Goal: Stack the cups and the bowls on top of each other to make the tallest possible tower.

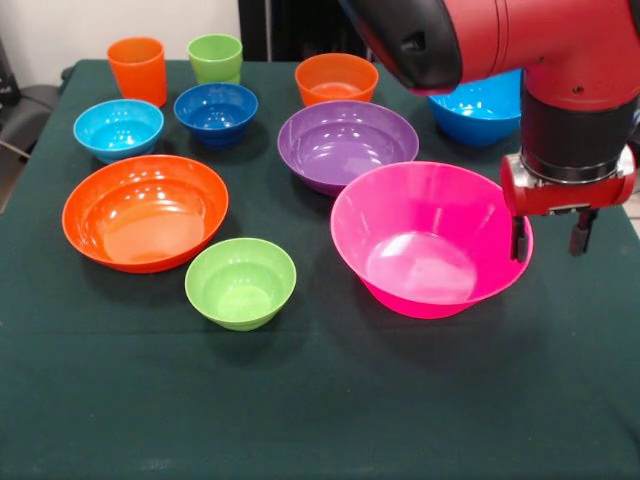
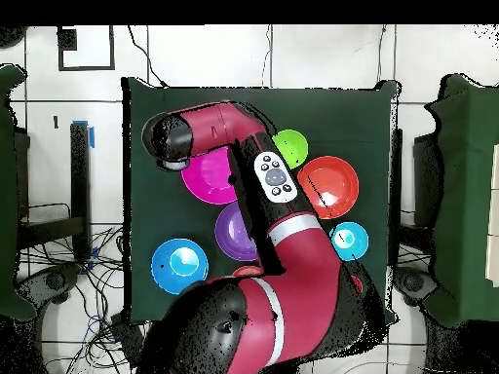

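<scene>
The gripper [image 1: 551,237] hangs at the right rim of the large pink bowl [image 1: 430,240], its fingers spread apart, one seemingly just inside the rim and one outside, though contact is hard to judge. The purple bowl [image 1: 347,143], wide orange bowl [image 1: 145,211], big blue bowl [image 1: 480,108], small bowls and both cups sit separately on the green table [image 1: 320,400], unstacked.
</scene>
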